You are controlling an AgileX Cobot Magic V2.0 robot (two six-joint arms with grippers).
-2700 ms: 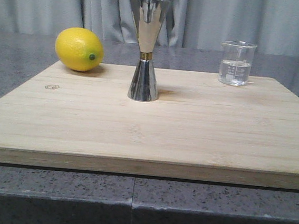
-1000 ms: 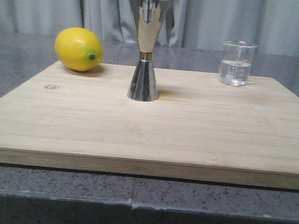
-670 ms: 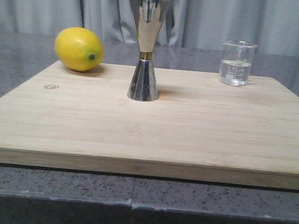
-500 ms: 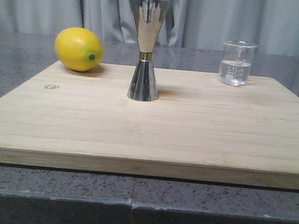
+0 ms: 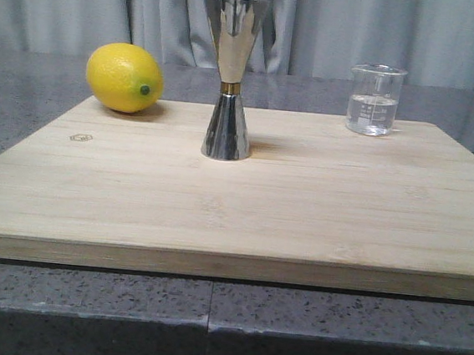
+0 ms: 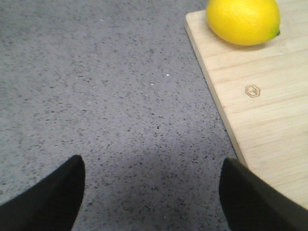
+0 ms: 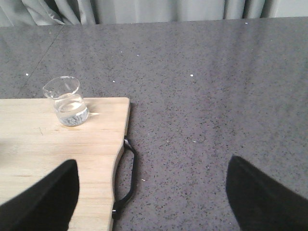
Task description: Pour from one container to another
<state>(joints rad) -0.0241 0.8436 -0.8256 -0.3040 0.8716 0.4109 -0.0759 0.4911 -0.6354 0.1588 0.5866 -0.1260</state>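
On the wooden board (image 5: 302, 200), the glass beaker (image 5: 375, 100) stands upright at the far right corner, part-filled with clear liquid. Well apart, nearer the board's middle, stands the steel jigger (image 5: 231, 76), also upright. A lemon (image 5: 125, 78) sits at the far left edge. Right tool (image 7: 153, 192): fingers spread wide, empty, over bare worktop (image 7: 216, 96) off the board's right side; the beaker lies ahead and leftward. Left tool (image 6: 151, 192): likewise wide, empty. Right arm judged nearer.
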